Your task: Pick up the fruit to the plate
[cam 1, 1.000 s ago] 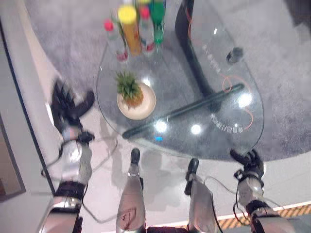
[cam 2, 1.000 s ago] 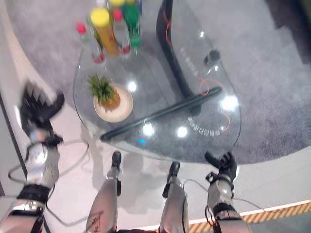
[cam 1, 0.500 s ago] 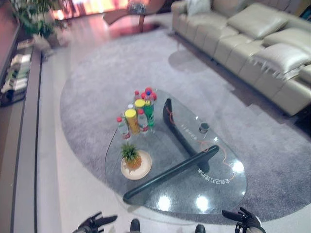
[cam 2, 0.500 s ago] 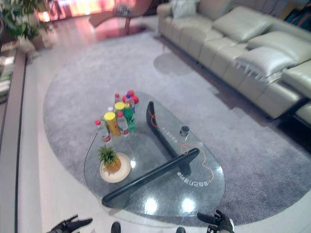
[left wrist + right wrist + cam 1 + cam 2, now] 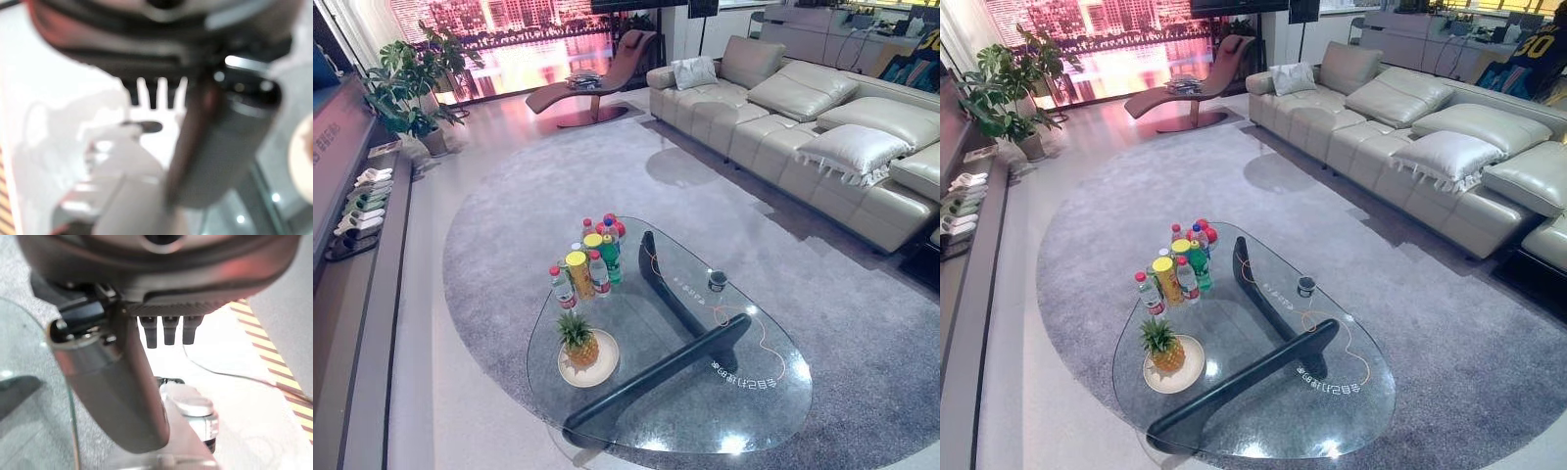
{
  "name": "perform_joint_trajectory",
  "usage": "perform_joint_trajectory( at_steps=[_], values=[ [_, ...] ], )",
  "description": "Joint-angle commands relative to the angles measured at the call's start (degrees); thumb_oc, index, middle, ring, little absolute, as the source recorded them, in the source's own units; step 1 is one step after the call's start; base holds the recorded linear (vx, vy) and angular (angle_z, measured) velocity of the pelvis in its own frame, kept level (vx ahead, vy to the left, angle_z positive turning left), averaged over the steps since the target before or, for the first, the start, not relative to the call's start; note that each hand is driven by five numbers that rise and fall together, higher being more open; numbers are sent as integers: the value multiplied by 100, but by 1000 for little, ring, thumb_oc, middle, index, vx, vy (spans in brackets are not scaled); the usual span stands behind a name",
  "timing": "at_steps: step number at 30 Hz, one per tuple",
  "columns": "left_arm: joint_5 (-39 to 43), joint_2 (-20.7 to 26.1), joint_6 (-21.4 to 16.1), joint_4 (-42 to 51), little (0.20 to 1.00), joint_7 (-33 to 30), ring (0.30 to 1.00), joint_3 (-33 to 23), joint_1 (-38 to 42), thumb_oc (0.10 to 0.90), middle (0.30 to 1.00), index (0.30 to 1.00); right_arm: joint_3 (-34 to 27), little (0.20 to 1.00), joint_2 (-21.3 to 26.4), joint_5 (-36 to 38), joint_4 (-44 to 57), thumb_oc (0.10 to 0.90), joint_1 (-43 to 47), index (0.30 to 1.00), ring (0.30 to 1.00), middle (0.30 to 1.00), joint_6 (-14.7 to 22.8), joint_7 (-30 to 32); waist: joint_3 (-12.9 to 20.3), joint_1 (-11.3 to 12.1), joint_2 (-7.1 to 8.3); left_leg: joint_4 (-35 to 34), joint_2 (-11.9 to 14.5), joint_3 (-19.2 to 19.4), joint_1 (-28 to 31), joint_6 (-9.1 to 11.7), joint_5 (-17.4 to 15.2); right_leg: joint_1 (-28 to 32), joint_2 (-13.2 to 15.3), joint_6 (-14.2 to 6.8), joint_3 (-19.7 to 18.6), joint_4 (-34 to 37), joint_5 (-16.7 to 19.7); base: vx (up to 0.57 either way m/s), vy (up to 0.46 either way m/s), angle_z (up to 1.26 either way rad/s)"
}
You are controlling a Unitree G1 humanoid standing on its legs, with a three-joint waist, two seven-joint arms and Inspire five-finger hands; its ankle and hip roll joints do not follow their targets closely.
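A small pineapple stands upright on a cream plate at the near left of the oval glass table. The same pineapple and plate show in the right eye view. My left hand hangs over the pale floor in its wrist view, fingers straight and holding nothing. My right hand is beside the glass table's edge, its fingers straight and empty too. Both hands are well away from the fruit.
A cluster of bottles and a yellow can stands at the table's far left. A small dark cup sits near the far right. The table rests on a dark curved base over a grey rug. A sofa lies beyond.
The head camera has tilted up from the table and floor to the whole room. Both hands have slipped out of the eye views. The pineapple stays on its plate.
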State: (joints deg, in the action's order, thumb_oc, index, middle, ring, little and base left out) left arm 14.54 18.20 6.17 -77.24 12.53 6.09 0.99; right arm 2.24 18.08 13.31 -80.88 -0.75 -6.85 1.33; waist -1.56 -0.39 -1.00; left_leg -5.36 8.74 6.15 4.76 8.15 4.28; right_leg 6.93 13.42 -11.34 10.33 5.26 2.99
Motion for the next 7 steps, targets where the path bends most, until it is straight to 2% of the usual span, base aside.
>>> perform_joint_trajectory(
  at_steps=[1,7],
  values=[
    [-238,-7,-74,-283,900,75,900,16,334,800,900,900,128,900,54,-266,-162,800,510,900,900,900,8,-103,-212,-8,30,36,148,121,233,-101,-277,-53,4,107,-30,-37,169,0,0,0],
    [-254,-43,-108,-271,900,-12,900,34,309,800,900,900,237,900,34,-388,-166,800,523,900,900,900,24,-240,-183,12,27,36,172,142,221,-79,-273,-68,22,97,3,-26,178,0,0,0]
  ],
)
